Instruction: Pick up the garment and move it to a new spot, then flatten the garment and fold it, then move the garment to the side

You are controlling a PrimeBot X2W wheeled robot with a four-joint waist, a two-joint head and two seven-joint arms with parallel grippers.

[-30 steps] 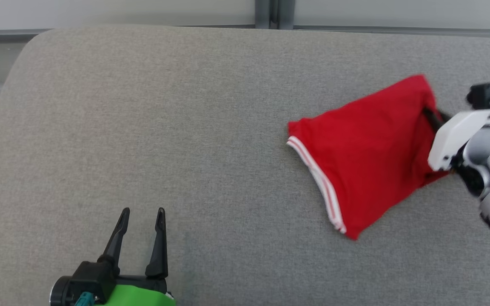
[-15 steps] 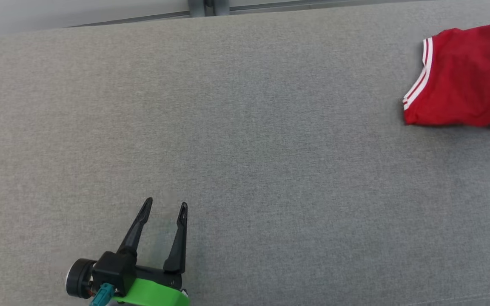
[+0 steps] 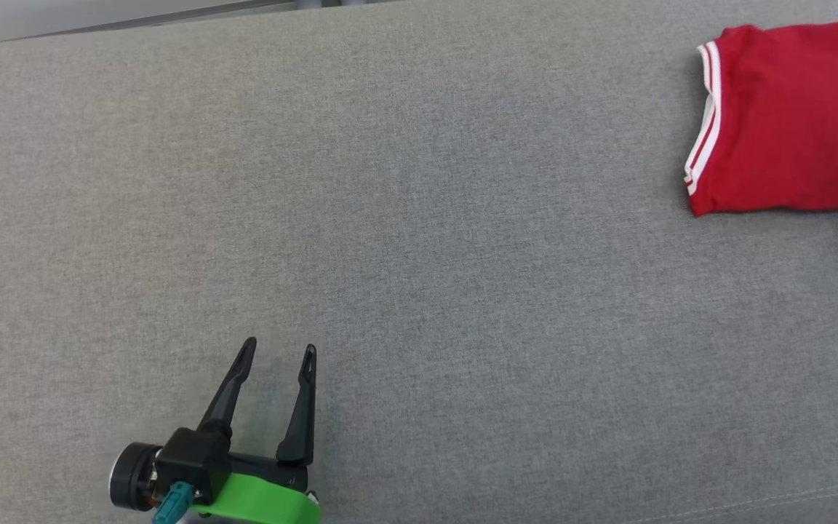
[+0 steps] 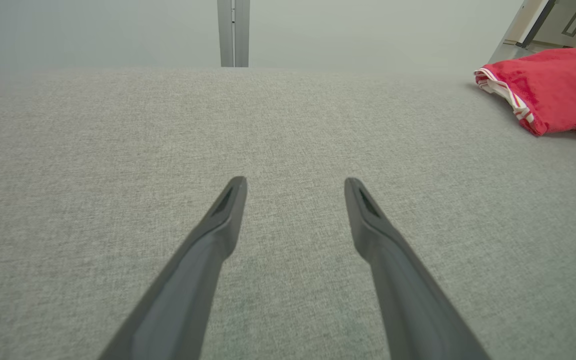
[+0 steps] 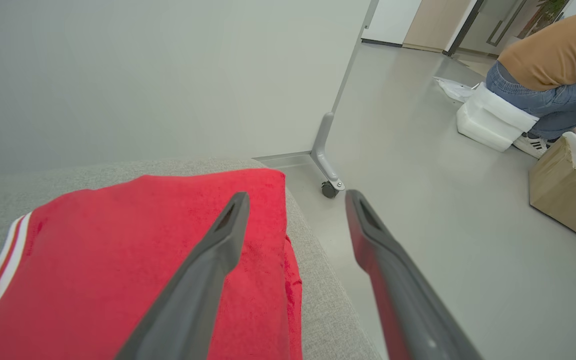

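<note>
The garment (image 3: 790, 116) is red with white stripes along one hem, lying folded at the far right end of the grey cushioned surface (image 3: 419, 240). It also appears at the upper right of the left wrist view as the garment (image 4: 553, 85). My left gripper (image 3: 277, 353) hovers open near the front left, well away from it, empty. In the right wrist view my right gripper (image 5: 295, 197) stands open just above the garment (image 5: 118, 260), near the cushion's end, holding nothing.
Beyond the cushion's right end lies bare floor with a castor leg (image 5: 325, 160) of a partition. A person (image 5: 553, 65) bends over a cardboard box (image 5: 568, 200) and white foam (image 5: 493, 120) farther off. A grey wall stands behind the cushion.
My right gripper has pulled the garment to the right, so it now sits at the picture's right edge. My right gripper, shut on the garment a second ago, now stands open off it.
</note>
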